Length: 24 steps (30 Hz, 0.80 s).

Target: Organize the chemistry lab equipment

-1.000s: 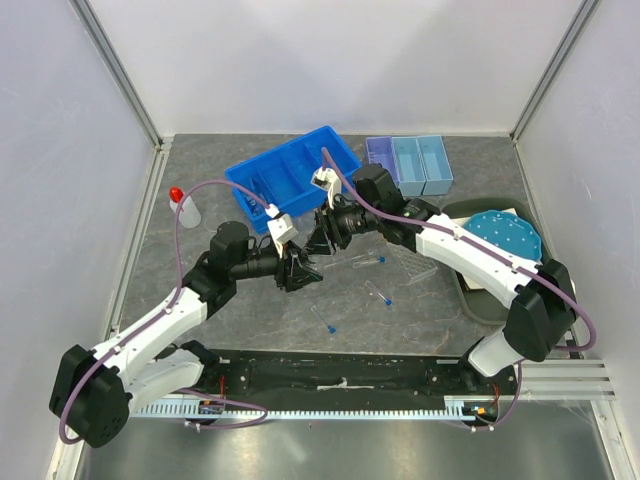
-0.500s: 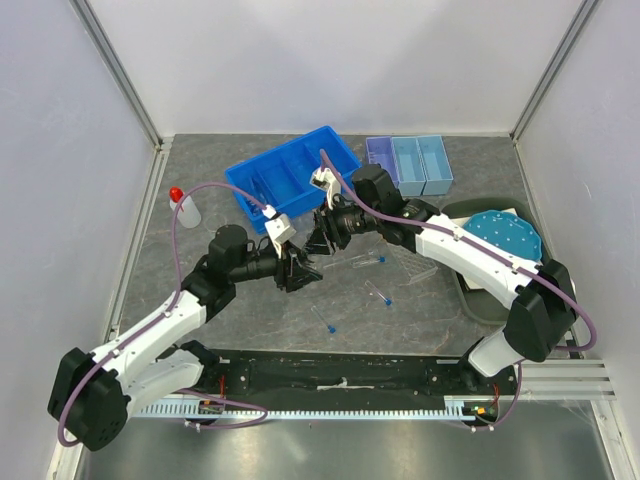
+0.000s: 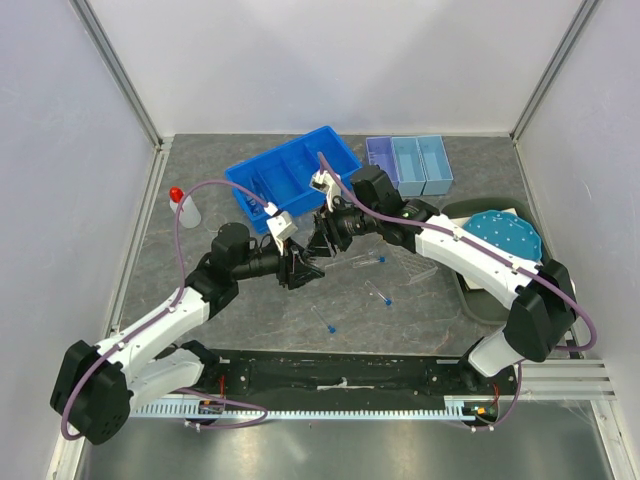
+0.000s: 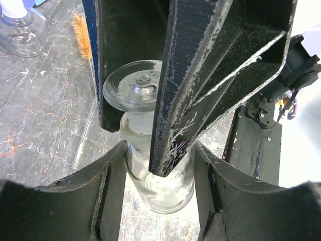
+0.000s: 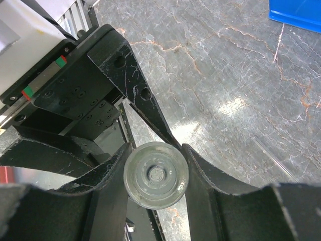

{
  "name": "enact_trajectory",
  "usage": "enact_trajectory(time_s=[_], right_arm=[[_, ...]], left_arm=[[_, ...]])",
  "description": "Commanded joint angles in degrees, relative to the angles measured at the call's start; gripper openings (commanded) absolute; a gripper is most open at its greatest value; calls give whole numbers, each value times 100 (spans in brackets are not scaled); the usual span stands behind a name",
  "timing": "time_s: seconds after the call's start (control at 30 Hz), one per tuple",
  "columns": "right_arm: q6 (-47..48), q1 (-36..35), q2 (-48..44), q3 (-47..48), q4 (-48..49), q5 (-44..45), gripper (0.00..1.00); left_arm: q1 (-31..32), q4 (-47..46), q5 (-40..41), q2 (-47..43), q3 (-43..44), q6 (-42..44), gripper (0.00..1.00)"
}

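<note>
A small clear glass bottle [image 4: 160,188] with a round glass stopper [image 5: 156,174] hangs above the table between my two grippers. My left gripper [image 4: 160,150] is shut on the bottle's body, one finger on each side. My right gripper [image 5: 156,153] comes from the other side and is shut on the stopper [image 4: 134,90]. In the top view the two grippers meet mid-table, left [image 3: 300,268] and right [image 3: 322,240], hiding the bottle. Blue-capped test tubes [image 3: 378,293] lie to their right beside a clear rack [image 3: 415,262]. A red-capped squeeze bottle [image 3: 184,208] stands at the far left.
A blue bin [image 3: 292,180] sits behind the grippers, with a pale blue and purple tray [image 3: 410,164] to its right. A teal dotted plate [image 3: 505,237] lies at the right edge. The left wrist view shows a tan brush [image 4: 83,42] and another glass flask [image 4: 22,35].
Both grippers keep their hold on the bottle and stopper. The left arm has shifted only slightly.
</note>
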<state>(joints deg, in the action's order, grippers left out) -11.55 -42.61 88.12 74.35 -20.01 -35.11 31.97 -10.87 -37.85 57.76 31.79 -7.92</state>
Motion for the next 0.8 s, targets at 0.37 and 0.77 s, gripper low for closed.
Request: enact_trajectory(time_s=[0.37, 0.77], right_arm=[[206, -81, -93, 80, 67, -4, 25], [408, -125, -198, 168, -82, 57, 47]], left_arm=[[-6, -793, 172, -230, 143, -210, 2], [-6, -566, 199, -212, 336, 142, 2]])
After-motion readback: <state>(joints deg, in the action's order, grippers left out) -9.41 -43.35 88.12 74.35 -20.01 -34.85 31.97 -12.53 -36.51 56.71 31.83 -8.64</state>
